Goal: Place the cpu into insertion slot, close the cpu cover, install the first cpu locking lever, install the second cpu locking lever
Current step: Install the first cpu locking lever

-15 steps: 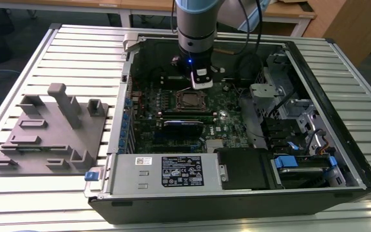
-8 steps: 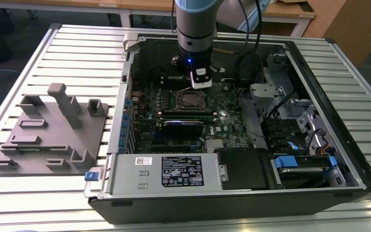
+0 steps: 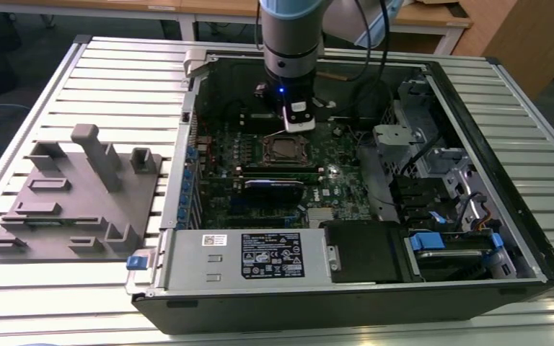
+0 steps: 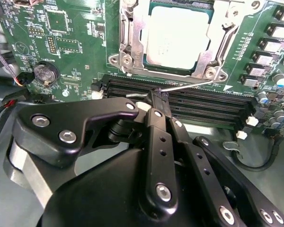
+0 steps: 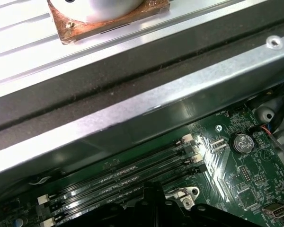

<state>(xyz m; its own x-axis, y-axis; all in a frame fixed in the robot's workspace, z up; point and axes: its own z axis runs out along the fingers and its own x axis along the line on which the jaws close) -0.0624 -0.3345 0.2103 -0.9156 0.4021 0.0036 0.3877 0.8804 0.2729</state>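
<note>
Gripper (image 4: pixel 157 96) tip at a locking lever (image 4: pixel 187 85), cpu (image 4: pixel 177 35) seated.
In the second wrist view the fingers are pressed together, tips touching the thin lever's end above the black memory slots (image 4: pixel 203 106); cannot tell if they pinch it. The cpu lies just beyond the tips, under the closed cpu cover (image 4: pixel 132 45) on the motherboard (image 4: pixel 71 42).
</note>
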